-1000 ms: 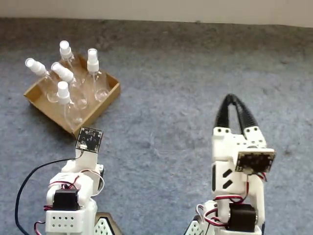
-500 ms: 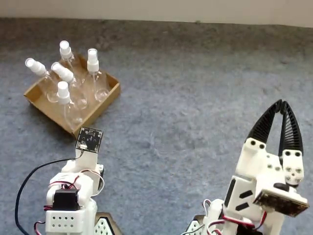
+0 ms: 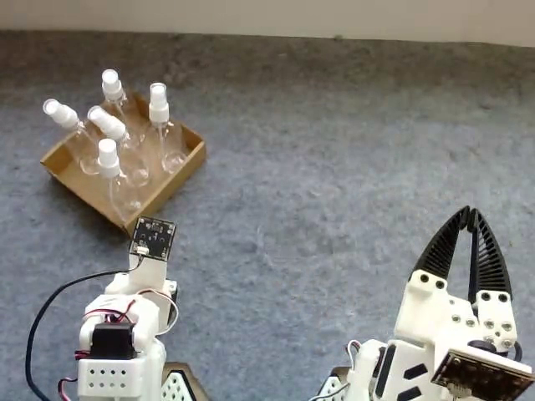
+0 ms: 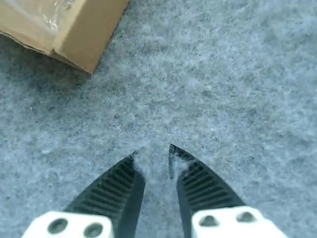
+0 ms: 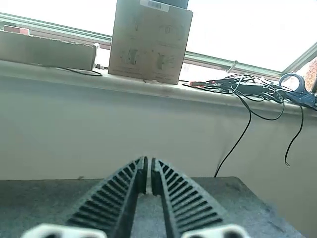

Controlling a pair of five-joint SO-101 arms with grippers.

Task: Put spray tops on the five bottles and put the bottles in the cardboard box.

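High view: one cardboard box [image 3: 185, 170] sits at the far left of the grey felt table [image 3: 334, 150]. Five clear bottles stand or lean inside it, and each of the five carries a white spray top. One is at the back [image 3: 112, 87] and one at the back right [image 3: 159, 104]. One leans out over the left wall [image 3: 60, 114], one tilts in the middle [image 3: 108, 124], and one is nearest the front corner [image 3: 109, 159]. There are two arms. The left arm [image 3: 125, 334] is folded at the near left edge, its wrist circuit board [image 3: 154, 236] just short of the box's front corner. The right gripper [image 3: 472, 215] is at the near right, well apart from the box and bottles, its two black fingers pressed together at the tips with nothing between them.

Left wrist view: the left gripper [image 4: 153, 152] points down at bare felt, its two ribbed fingers slightly parted and empty. One corner of the cardboard box [image 4: 81, 34] lies near, apart from the fingertips.

Right wrist view: the right gripper [image 5: 148, 162] is clenched shut and empty, aimed level over the table edge at a white wall [image 5: 99, 124]. On the windowsill [image 5: 59, 69] above stand two brown cartons [image 5: 148, 42] and a tangle of cables [image 5: 247, 89].
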